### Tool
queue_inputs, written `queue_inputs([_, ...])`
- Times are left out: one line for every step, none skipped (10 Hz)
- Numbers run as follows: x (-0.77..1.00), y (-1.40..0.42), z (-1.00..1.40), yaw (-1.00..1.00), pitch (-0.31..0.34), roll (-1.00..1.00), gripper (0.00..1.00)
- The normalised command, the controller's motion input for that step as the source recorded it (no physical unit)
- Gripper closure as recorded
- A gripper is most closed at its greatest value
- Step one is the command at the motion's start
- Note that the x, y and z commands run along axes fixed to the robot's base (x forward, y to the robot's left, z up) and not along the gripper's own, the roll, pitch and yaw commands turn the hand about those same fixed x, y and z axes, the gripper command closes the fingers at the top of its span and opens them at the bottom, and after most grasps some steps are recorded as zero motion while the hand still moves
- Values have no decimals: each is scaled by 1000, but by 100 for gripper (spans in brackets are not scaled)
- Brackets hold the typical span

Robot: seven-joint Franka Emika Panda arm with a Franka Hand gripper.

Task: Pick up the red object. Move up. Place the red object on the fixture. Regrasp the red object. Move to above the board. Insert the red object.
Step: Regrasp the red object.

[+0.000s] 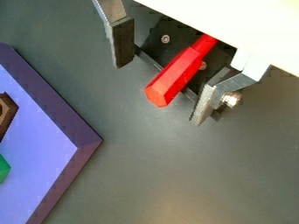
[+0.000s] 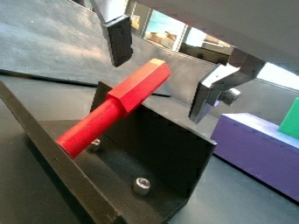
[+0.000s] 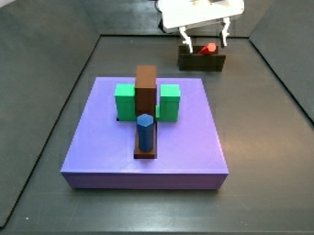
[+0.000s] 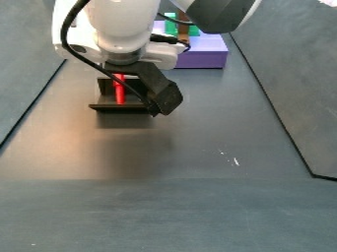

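Up close in both wrist views, the red object [image 1: 177, 73] is seen lying aslant in the fixture [image 2: 140, 153], its lower end down inside the dark holder and its upper end raised between the two silver fingers [image 1: 121, 35]. The jaws are spread wide: a clear gap is left on either side of the peg, and no pad is seen touching it. The peg's hexagonal red end face is shown plainly in a wrist view, with the dark grey tabletop [image 1: 187, 166] below it and a lavender corner of the board [image 1: 47, 140] just beside.

In a side view the gripper [image 4: 128, 83] is placed directly over the fixture [image 4: 121, 104], the red object [image 4: 120, 91] being glimpsed as a thin red strip between the fingers, under the white wrist housing. The board [image 4: 200, 51] is seen well beyond the arm, partly hidden by it.

From the opposite side view the board [image 3: 147, 161] is nearest, and the blue peg [image 3: 145, 131] is stood upright in it at the near end of the brown bar [image 3: 146, 92]. The two green blocks [image 3: 127, 101] are set on either side of that bar. Farther back the fixture [image 3: 203, 61] is found apart from the board, the red object [image 3: 210, 48] shows as a small red spot in it, and the gripper [image 3: 204, 42] hangs just above with its fingers straddling the peg
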Motion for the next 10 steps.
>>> queue_inputs([0,0,0,0,0,20,0])
queue_inputs([-26,0,0,0,0,0,0])
queue_inputs([-60,0,0,0,0,0,0])
queue_inputs([0,0,0,17,0,0,0])
queue_inputs([-34,51,291,54,0,66,0])
queue_inputs([0,34,500,100,31,286,0])
queue_inputs([0,0,526,117,97,469,0])
queue_inputs([0,0,491,140,149,623,0])
queue_inputs([0,0,431,171,220,857,0])
queue_inputs([3,0,360,214,271,1000,0])
